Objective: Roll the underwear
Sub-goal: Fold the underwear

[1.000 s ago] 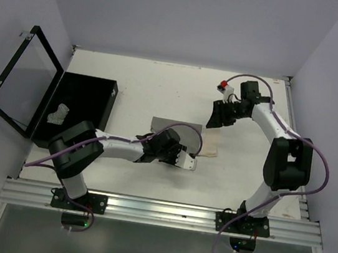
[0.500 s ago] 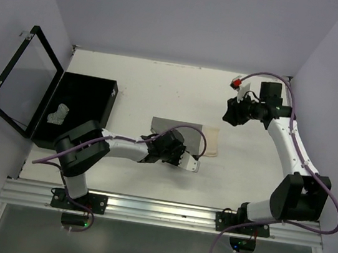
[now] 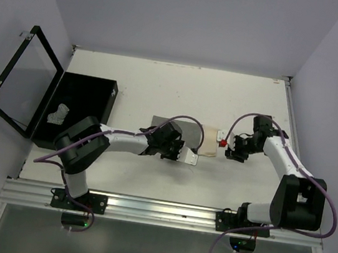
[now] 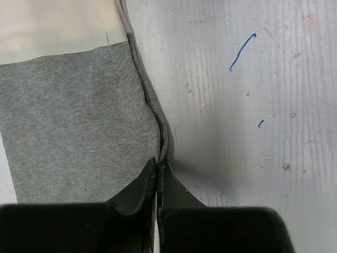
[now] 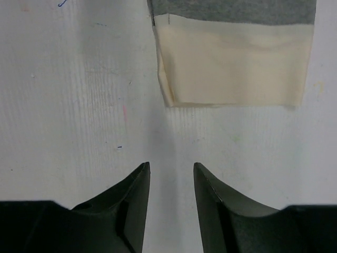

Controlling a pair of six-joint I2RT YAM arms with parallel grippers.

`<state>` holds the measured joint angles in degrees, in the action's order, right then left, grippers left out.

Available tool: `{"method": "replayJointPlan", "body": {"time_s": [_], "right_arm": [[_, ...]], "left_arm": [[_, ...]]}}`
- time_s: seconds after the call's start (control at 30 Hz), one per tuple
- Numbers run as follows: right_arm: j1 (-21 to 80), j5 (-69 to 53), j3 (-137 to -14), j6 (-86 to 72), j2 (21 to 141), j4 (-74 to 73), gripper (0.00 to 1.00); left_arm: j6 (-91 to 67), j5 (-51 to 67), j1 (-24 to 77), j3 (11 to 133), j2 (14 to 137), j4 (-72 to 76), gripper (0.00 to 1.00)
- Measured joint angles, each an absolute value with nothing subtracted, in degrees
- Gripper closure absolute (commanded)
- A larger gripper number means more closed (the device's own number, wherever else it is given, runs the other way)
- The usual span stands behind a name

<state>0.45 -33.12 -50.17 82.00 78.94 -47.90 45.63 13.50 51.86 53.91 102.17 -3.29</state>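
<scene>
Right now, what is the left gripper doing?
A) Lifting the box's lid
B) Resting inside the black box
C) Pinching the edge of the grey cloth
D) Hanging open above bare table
C: the left wrist view shows the left gripper shut on the raised, folded edge of the grey underwear.

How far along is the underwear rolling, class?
Done: one small grey bundle lies in the open black box. In hand: the left gripper is pinched shut on the grey edge of the flat underwear; the right gripper hangs open short of its cream end. Left: the rolling itself.
</scene>
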Motion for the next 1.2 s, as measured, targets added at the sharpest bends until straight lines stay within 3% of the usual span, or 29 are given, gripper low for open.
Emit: {"method": "replayJointPlan", "body": {"time_s": [0.03,0.1,0.37,0.77,0.9,1.03,1.2], "right_arm": [[0.5,-33.9,-49.8,85.3,78.9,-48.0,0.48],[0.9,-35.4,-48.2,90.7,78.3,-46.9,0.47],[7.0,-38.5,-44.1,103.5,79.5,-43.9,0.53],[10.1,-36.3,-42.7,105.6,85.4,-37.0,0.62],[11.5,-35.3,-42.6,105.5,86.3,-35.4,0.73],[12.9,-34.2,-42.6,104.3,86.8,-33.6,0.98],[13.5,-33.6,-42.6,103.1,87.0,-32.0,1.0]], "left_arm": [[45.6,14.1,51.6,53.9,102.1,-3.4,1.0],[45.6,14.9,51.2,54.0,102.1,-3.5,1.0],[45.6,16.8,50.3,54.5,102.1,-4.9,1.0],[45.4,18.0,49.5,54.9,102.1,-6.0,1.0],[45.4,18.3,49.2,54.9,102.1,-6.3,1.0],[45.1,18.7,49.0,55.0,102.1,-6.7,1.0],[45.0,19.0,48.8,55.1,102.1,-6.9,1.0]]}}
